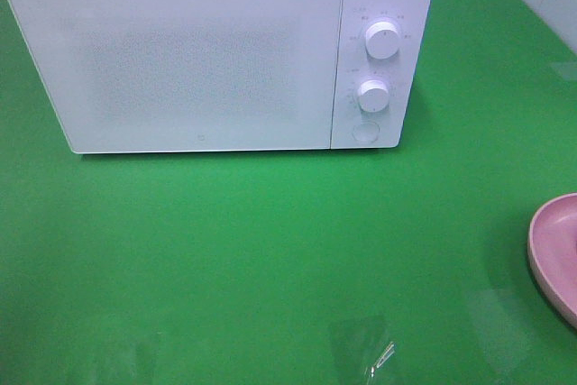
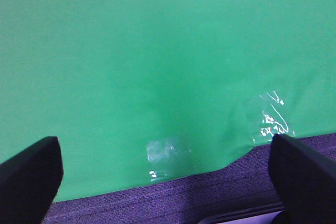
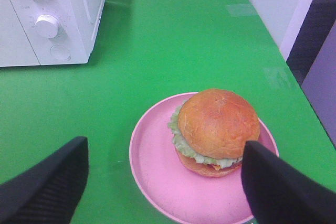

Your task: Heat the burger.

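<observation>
- Nearest the lens, right claw (image 3: 163,182): dark fingers spread wide, empty, hovering above the pink plate (image 3: 157,182) without touching it.
- Between those fingers, the burger (image 3: 216,132): sitting upright on the plate, toward the side of it away from the microwave, on the green surface (image 3: 157,51), well apart from the microwave (image 1: 216,51).
- Glossy golden-brown bun on top, ruffled pale green lettuce spilling from under it, a sliver of orange and a brown base below; stack looking intact and level.
- Left claw (image 2: 163,177): likewise spread and empty, hanging over bare green covering near the surface's edge, far from burger and oven.
- Microwave door shut, two white knobs (image 1: 383,40) and a round button (image 1: 364,132) on its right panel; heating judged not yet begun, door still to be opened.
- Risk ahead: tall soft stack likely to squash, shear or shed its lettuce if pinched at the bun; a low grip on the plate rim probably safer, though a tilted plate could slide the burger off.
- Further risk: carrying food toward a closed door, or knocking the light oven while pulling the door, with only the plate's edge visible from the high camera.
</observation>
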`<move>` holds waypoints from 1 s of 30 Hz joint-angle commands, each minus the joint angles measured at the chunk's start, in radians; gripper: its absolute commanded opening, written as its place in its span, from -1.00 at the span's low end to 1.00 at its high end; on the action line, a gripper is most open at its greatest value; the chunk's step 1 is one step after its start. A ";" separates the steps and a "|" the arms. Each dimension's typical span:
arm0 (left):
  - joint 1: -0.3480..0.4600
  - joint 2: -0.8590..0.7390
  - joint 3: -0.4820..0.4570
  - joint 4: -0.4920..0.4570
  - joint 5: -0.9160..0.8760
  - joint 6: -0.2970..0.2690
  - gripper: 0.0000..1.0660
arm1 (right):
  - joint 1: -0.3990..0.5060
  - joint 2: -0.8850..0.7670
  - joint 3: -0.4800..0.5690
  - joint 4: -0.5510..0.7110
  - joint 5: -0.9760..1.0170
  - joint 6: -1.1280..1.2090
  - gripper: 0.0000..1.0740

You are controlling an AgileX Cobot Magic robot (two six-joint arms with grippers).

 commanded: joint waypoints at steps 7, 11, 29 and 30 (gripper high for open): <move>0.003 -0.263 0.145 0.026 -0.088 -0.044 0.87 | -0.003 -0.027 0.004 -0.008 -0.006 -0.007 0.42; 0.003 -0.369 0.181 0.063 -0.145 -0.045 0.87 | -0.003 -0.027 0.004 -0.008 -0.006 -0.007 0.42; 0.003 -0.473 0.179 0.078 -0.147 -0.076 0.87 | -0.003 -0.026 0.004 -0.009 -0.006 -0.007 0.42; 0.003 -0.473 0.179 0.078 -0.147 -0.076 0.87 | -0.003 -0.026 0.004 -0.009 -0.006 -0.007 0.42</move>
